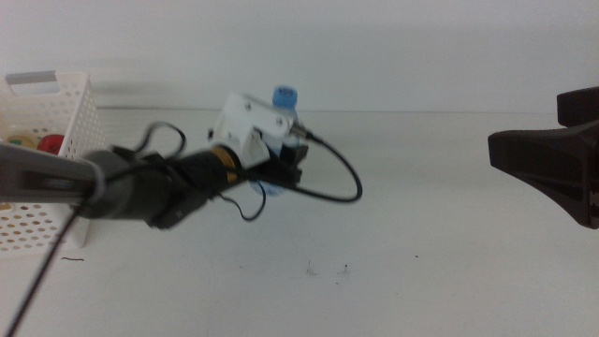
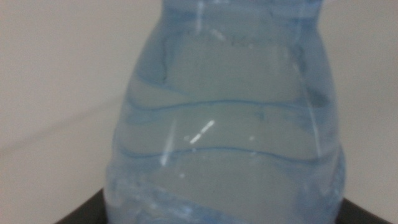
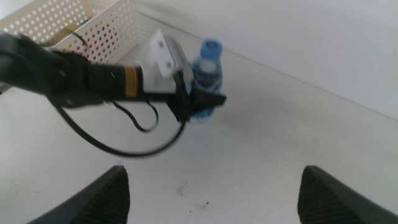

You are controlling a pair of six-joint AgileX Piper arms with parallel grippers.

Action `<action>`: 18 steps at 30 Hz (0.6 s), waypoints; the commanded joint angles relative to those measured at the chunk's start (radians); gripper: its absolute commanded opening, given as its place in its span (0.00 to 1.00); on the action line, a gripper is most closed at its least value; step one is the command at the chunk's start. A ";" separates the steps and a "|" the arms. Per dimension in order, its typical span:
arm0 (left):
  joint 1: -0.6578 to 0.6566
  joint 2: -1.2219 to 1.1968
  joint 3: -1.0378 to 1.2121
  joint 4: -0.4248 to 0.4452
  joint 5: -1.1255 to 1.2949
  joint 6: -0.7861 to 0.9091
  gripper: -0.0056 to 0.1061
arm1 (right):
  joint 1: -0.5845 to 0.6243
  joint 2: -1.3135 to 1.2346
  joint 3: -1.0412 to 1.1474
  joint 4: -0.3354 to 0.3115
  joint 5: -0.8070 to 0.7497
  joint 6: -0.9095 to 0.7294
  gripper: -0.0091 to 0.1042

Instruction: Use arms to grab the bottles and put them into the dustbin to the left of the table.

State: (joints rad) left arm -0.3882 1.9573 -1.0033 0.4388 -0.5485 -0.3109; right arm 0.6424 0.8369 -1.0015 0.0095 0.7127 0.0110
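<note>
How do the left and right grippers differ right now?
The left gripper is out over the white table, its dark jaws on either side of the small clear blue-capped water bottle; the right gripper holds nothing, with its jaws spread wide. The left arm reaches in beside the white perforated dustbin; the right one waits at the table's right edge. Both have two dark jaws.
</note>
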 commanded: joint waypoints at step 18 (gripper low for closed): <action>0.078 -0.447 -0.285 -0.284 0.952 0.221 0.24 | 0.002 -0.005 -0.007 -0.003 -0.008 -0.004 0.90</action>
State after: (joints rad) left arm -0.3356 1.5348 -1.2321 0.2297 0.3320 -0.2073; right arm 0.6424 0.8369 -1.0015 0.0095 0.7127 0.0110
